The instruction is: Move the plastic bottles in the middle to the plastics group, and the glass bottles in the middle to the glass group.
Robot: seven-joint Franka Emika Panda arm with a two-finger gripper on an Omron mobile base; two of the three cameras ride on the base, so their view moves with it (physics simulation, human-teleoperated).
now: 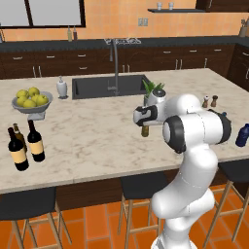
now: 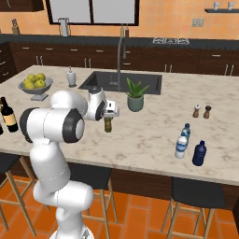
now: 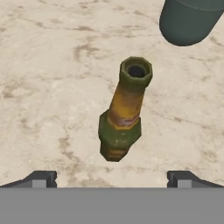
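Note:
The small olive-green bottle (image 3: 124, 116) with a tan label stands upright on the marble island (image 1: 97, 131), seen also under the hand (image 1: 145, 131) (image 2: 108, 124). My gripper (image 3: 112, 179) (image 1: 145, 121) (image 2: 108, 116) hangs just above it, open, fingers wide on either side and touching nothing. At the far left stand two black wine bottles (image 1: 18, 151) (image 1: 35, 142) and a thinner brown bottle (image 1: 18, 130). On the right, the small clear bottle (image 2: 181, 146) stands beside the slim light-blue bottle (image 2: 187, 130) and the squat dark-blue bottle (image 2: 199, 153).
A potted plant (image 2: 135, 99) (image 3: 189, 21) stands just behind the olive bottle. A sink (image 1: 109, 85) with a tall faucet, a fruit bowl (image 1: 32, 101), a soap dispenser (image 1: 62, 88) and two shakers (image 2: 201, 111) are on the island. Stools line its near edge.

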